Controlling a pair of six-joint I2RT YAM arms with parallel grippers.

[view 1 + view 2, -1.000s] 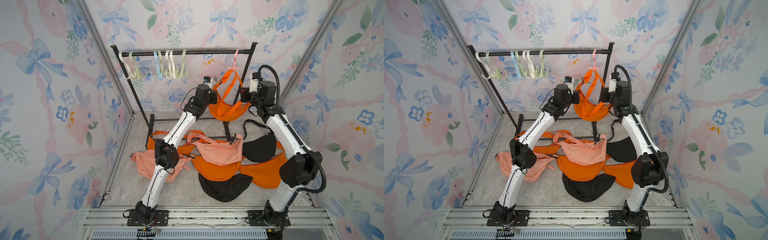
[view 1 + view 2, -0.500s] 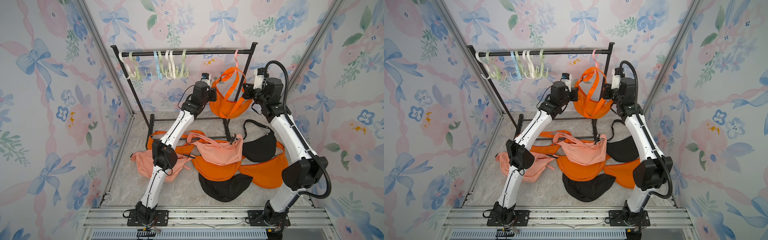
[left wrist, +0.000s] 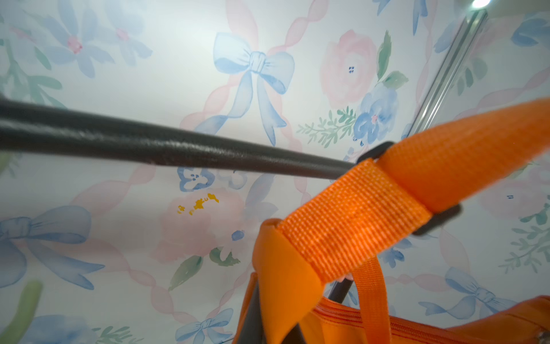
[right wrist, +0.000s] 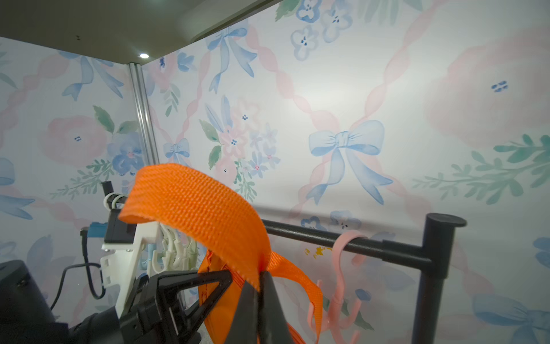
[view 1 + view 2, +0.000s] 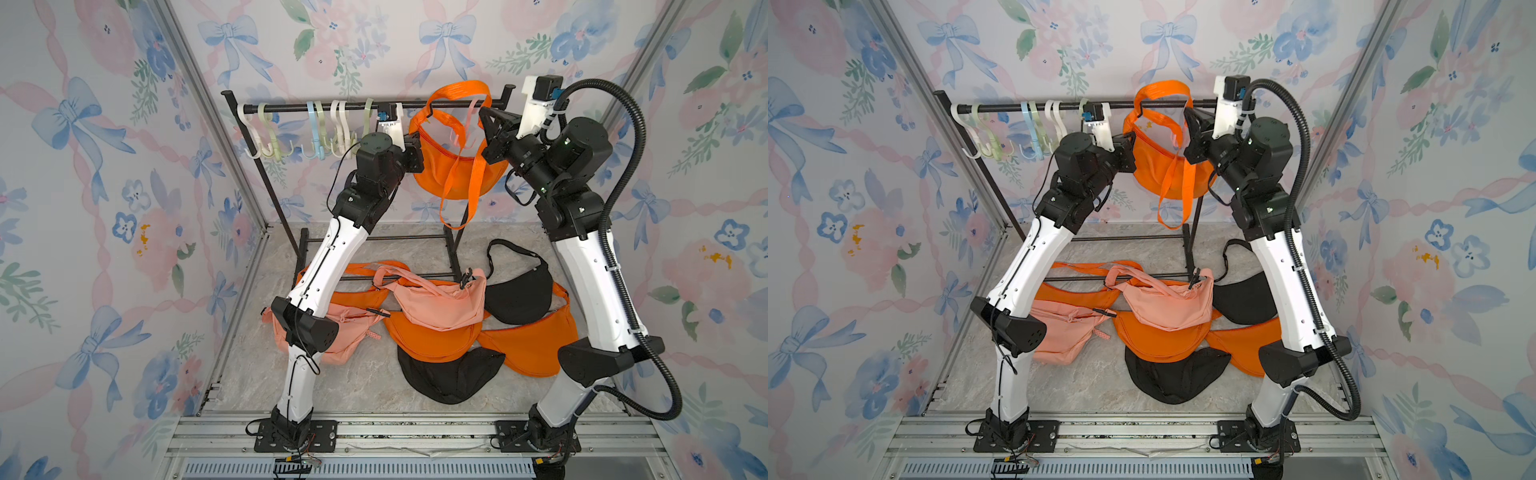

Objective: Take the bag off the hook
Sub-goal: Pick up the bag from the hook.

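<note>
Up at the rail (image 5: 291, 107), I see both arms raised and bent inward: the left pincer (image 5: 415, 145) pinches one end of the orange bag (image 5: 449, 166), and the right pincer (image 4: 258, 283) clamps its strap (image 4: 202, 208) beside the pink hook (image 4: 342, 268).

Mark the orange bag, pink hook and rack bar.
orange bag (image 5: 436, 166): in a top view, front of the pouch.
pink hook (image 4: 335, 268): right wrist view, its shank.
rack bar (image 3: 148, 144): left wrist view, mid-span.
</note>
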